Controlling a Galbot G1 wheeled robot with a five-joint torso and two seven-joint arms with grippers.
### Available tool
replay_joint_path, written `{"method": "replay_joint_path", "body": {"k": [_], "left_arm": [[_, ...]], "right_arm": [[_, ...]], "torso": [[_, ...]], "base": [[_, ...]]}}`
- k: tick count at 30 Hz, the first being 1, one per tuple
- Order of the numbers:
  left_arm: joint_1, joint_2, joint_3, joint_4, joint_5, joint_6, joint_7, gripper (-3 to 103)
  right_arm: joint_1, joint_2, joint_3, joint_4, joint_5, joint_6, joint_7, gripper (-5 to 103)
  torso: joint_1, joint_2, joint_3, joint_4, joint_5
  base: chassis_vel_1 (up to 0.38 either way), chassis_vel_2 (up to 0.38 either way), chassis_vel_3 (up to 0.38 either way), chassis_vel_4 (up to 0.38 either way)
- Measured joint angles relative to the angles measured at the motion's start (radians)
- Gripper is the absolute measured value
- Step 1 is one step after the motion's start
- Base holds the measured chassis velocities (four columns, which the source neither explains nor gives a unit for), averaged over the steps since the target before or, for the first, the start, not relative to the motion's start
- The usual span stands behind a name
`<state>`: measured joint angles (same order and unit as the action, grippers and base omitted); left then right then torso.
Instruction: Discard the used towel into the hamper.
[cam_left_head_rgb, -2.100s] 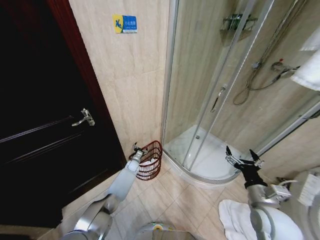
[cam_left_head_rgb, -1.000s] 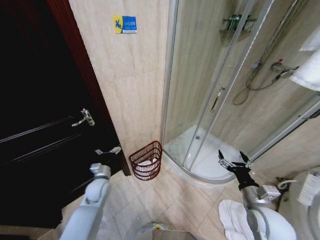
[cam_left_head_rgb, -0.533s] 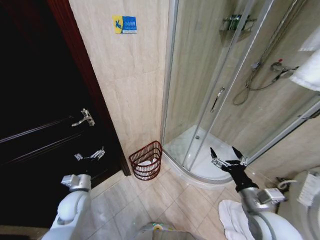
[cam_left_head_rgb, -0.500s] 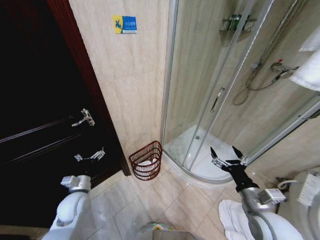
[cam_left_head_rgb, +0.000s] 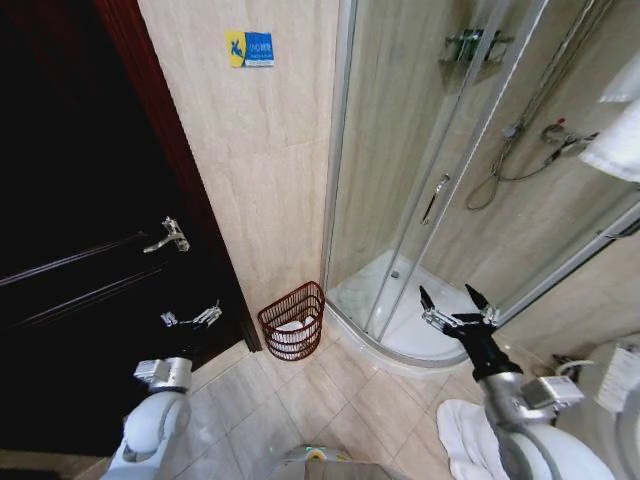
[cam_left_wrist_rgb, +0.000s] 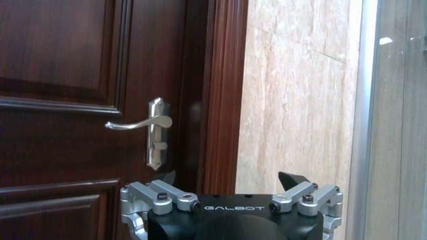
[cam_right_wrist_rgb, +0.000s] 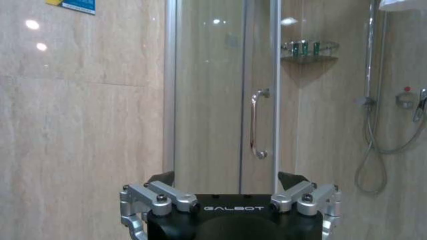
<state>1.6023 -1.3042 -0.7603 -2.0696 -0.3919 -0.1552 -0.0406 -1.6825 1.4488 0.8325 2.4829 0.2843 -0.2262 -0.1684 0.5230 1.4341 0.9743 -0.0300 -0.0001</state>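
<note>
The hamper, a small reddish-brown wire basket, stands on the floor tiles against the wall between the dark door and the shower. A white towel lies inside it. My left gripper is open and empty, held in front of the door, well to the left of the hamper. In the left wrist view the left gripper faces the door frame. My right gripper is open and empty, held in front of the shower tray. In the right wrist view the right gripper faces the glass shower door.
A dark wooden door with a metal lever handle is at the left. The curved glass shower enclosure stands at the right on a white tray. Another white cloth lies at the lower right.
My left gripper has left the hamper's rim and drawn back to the left, in front of the door. The right gripper has drifted slightly left. The hamper has not moved.
</note>
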Motion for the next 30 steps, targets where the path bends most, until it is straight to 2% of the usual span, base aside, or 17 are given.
{"method": "replay_joint_path", "body": {"k": [17, 30], "left_arm": [[-0.002, 0.004, 0.003, -0.027, 0.004, -0.005, -0.005, 100], [-0.005, -0.003, 0.011, -0.029, 0.023, -0.003, -0.005, 100]], "right_arm": [[0.013, 0.010, 0.015, -0.006, -0.024, -0.005, 0.070, 100], [0.002, 0.016, 0.027, -0.001, -0.018, 0.002, 0.071, 100]], "torso": [[0.000, 0.000, 0.000, 0.0000, 0.0001], [0.000, 0.000, 0.000, 0.0000, 0.0001]], "base": [[0.000, 0.000, 0.000, 0.000], [0.000, 0.000, 0.000, 0.000]]}}
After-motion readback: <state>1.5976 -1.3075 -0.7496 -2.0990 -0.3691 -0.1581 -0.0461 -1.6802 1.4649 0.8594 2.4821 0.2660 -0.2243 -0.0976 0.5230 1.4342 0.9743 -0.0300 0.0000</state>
